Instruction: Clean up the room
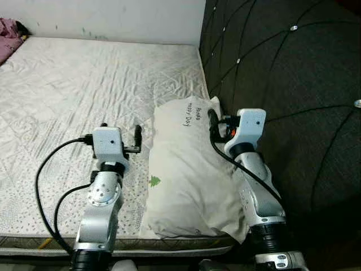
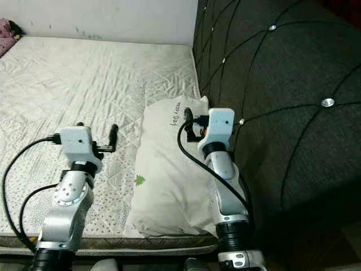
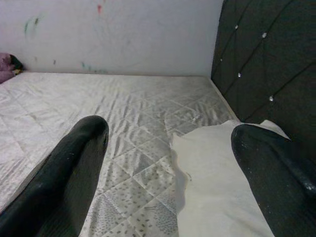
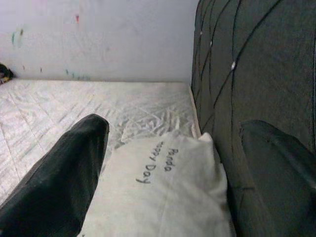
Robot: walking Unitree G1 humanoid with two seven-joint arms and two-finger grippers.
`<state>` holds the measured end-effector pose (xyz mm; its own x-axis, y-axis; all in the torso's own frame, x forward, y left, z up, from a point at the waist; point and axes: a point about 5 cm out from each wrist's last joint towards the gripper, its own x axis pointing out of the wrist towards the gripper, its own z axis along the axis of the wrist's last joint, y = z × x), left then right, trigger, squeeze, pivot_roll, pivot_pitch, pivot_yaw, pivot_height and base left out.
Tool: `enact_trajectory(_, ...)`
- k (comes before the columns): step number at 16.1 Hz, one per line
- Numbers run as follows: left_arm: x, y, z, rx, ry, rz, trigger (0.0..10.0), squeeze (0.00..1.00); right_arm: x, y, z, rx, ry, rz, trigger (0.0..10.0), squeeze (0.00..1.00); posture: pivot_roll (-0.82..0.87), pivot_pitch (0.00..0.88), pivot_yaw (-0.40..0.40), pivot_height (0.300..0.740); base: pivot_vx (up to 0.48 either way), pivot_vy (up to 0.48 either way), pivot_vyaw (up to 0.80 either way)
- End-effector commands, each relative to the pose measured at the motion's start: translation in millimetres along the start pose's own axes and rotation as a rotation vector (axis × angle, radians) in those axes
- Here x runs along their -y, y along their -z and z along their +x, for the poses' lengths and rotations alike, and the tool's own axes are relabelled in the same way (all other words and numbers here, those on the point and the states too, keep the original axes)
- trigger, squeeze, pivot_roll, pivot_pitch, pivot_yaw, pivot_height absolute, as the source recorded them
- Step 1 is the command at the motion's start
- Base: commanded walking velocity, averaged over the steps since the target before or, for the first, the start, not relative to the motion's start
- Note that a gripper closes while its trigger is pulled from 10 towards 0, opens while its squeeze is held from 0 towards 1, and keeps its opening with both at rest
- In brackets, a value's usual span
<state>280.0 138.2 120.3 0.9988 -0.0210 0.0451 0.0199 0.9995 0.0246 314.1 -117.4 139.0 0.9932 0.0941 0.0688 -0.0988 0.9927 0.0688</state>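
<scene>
Pillow point(image 1: 186, 175) off-white with black script and a tiny green tree, lying on the quilted mattress point(image 1: 79, 84) against the dark tufted headboard point(image 1: 282, 73), left gripper point(image 3: 168, 163) spread open beside it, right gripper point(image 4: 173, 163) open above it, both holding nothing

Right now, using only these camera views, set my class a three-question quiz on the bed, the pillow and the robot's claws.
1. True or false: the pillow lies against the dark headboard.
2. Which claw hovers over the pillow? A) left claw B) right claw
3. Fill in: the pillow's print shows a small green ____.

Key: 1 true; 2 B, while the left claw hangs over the bare mattress beside the pillow; 3 tree. Both claws are open and hold nothing.
</scene>
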Motion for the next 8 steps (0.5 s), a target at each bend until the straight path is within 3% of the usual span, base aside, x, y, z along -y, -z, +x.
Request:
enact_trajectory(1, 2.7, -0.5, 2.7, 0.001, 0.009, -0.002, 10.0, 0.0, 2.3, -1.0, 0.3, 0.007, 0.008, -0.01, 10.0, 0.0, 0.04, 0.0, -0.033, 0.74, 0.0, 0.356, 0.0)
enact_trajectory(8, 1.9, 3.6, 3.2, -0.024, -0.01, -0.024, 10.0, 0.0, 6.7, 3.0, -1.6, 0.002, 0.013, -0.022, 10.0, 0.0, 0.04, 0.0, -0.031, 0.74, 0.0, 0.48, 0.0)
